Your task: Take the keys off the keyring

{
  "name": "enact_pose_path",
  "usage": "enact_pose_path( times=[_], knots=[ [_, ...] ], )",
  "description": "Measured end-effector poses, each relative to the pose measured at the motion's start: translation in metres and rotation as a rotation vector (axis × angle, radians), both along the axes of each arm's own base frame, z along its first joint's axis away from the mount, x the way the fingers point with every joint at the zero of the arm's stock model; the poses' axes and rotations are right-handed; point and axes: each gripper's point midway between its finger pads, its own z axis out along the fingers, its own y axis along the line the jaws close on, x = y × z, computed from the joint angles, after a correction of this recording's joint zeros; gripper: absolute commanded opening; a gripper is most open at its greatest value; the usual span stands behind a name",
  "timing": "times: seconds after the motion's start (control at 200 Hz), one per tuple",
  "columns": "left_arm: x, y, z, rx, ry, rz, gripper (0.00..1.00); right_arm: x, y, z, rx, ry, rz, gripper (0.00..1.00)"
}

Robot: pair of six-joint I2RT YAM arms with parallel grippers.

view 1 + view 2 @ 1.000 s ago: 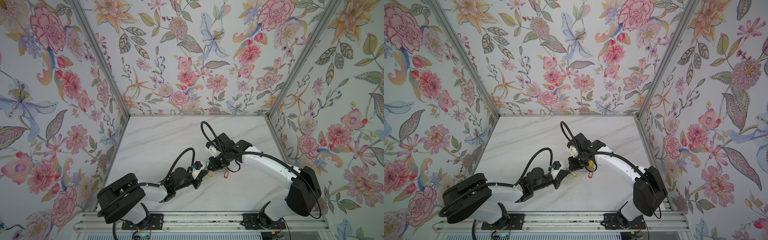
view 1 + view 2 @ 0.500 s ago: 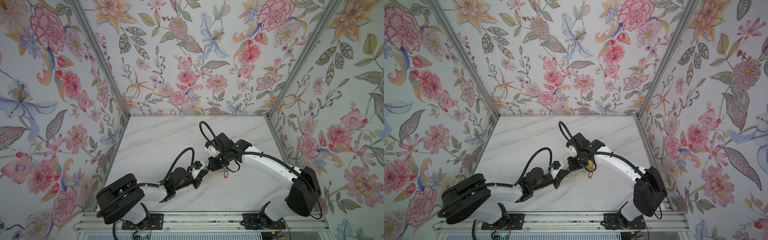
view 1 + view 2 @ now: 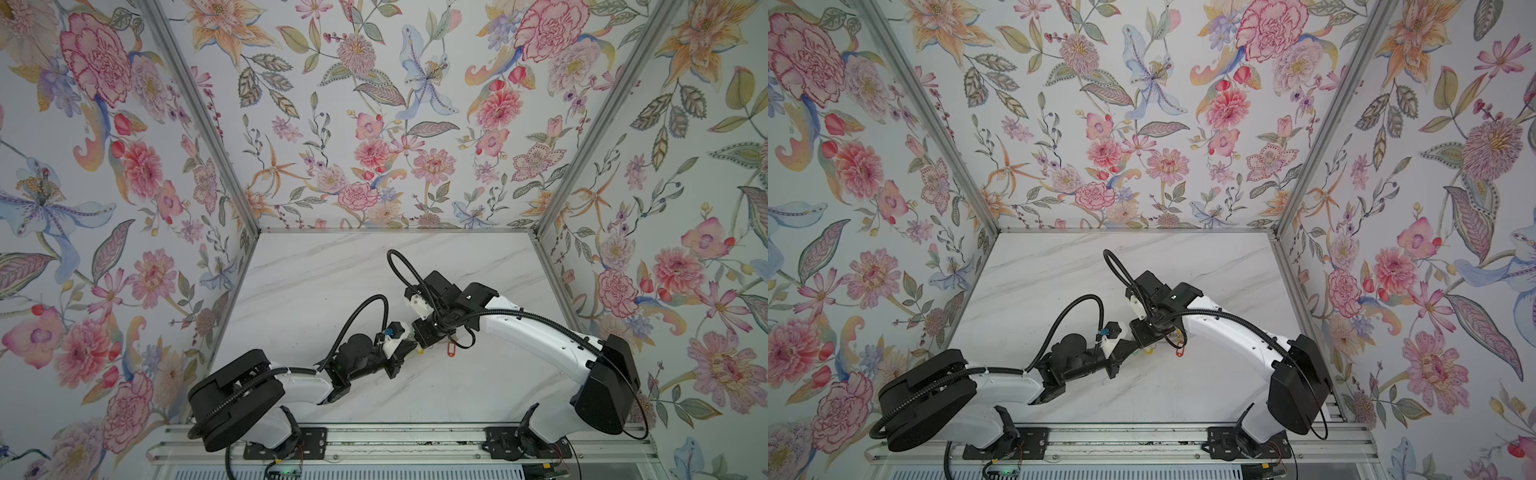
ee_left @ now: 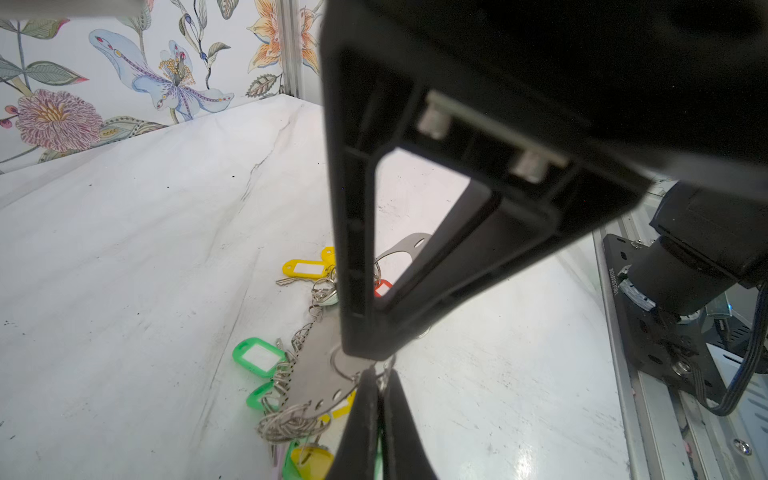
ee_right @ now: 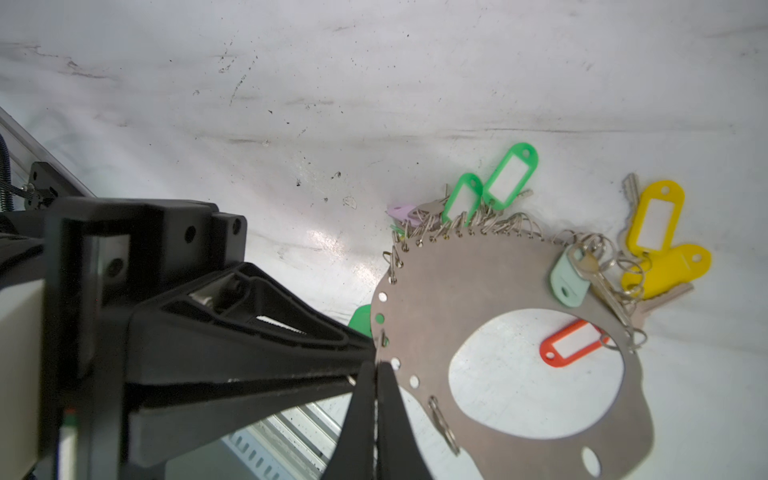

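Showing left end effector (image 4: 376,371) and right end effector (image 5: 376,365) pinched shut at the keyring (image 5: 498,282) rim, keys (image 5: 598,274) just beyond apparently all attached

Both top views overlook the table (image 3: 332,282); close wrist views apparently share the keyring (image 5: 436,282).

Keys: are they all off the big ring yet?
Not yet. Done: a few rim holes on the keyring are bare. In hand: the left gripper and right gripper pinch shut at its rim. Left to do: green, yellow and red-tagged keys still hang there.
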Motion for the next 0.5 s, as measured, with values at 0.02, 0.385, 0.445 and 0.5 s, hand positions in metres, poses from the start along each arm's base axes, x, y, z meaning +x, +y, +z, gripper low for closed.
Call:
enact_pose_path(
  times=[0.02,0.385,0.445,0.5],
  knots=[
    [-0.0004,-0.0002,-0.0003,0.001,0.002,-0.002,0.00,0.0001,-0.0007,-0.0004,-0.006,-0.004,-0.001,0.00],
    [0.0040,0.0019,0.0043,-0.061,0.079,-0.018,0.00,0.0035,0.0018,0.0036,-0.057,-0.094,0.010,0.00],
    [0.0049,0.0026,0.0046,-0.069,0.093,-0.018,0.00,0.0043,0.0033,0.0042,-0.059,-0.110,0.012,0.00],
    [0.0050,0.0031,0.0049,-0.078,0.109,-0.022,0.00,0.0045,0.0041,0.0045,-0.065,-0.123,0.014,0.00]
  ],
)
